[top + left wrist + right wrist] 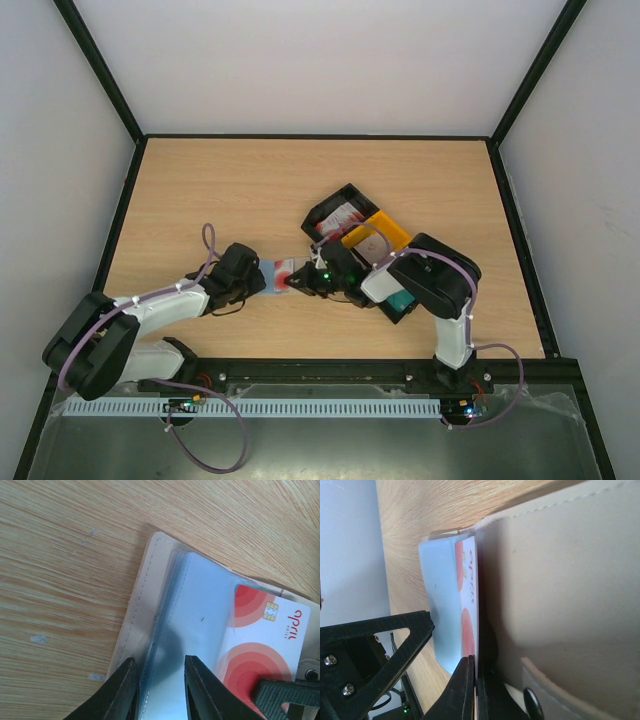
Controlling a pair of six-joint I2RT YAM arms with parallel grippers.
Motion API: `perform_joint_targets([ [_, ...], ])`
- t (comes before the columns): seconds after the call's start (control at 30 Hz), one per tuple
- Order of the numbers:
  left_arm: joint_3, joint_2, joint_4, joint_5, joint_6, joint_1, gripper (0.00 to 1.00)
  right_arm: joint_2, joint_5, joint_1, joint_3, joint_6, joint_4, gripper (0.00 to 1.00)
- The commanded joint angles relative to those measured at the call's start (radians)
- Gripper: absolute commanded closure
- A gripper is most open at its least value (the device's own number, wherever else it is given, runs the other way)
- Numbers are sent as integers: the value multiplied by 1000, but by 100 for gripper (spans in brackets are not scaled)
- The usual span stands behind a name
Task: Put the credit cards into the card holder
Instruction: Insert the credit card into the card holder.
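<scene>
Toward the near edge of the table (250, 190), about mid-width, the two arms are meeting tip to tip. The left gripper (160, 666) is partly open over the card holder (142, 585), its jaws straddling the bluish inner sleeves. The right gripper (477, 672) is clamping the trailing edge of a red-and-white card (265, 650). That card is lying with its long axis running front to back, its leading edge overlapping a sleeve, so the push is likely heading toward the left edge. Farther back, the black-and-yellow tray (332, 203) is holding more cards (340, 217).
</scene>
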Motion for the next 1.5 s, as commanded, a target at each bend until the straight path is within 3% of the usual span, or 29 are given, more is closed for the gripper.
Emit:
perform_joint_targets([
  [0.0, -18, 41, -21, 19, 12, -2, 71, 56, -37, 17, 26, 3, -35, 98],
  [0.87, -21, 54, 0, 45, 7, -2, 78, 131, -115, 47, 109, -1, -30, 95],
  [1.17, -22, 45, -1, 44, 5, -2, 79, 58, -44, 47, 95, -43, -96, 75],
  [1.47, -22, 40, 13, 56, 10, -2, 79, 82, -68, 54, 153, -95, -187, 71],
])
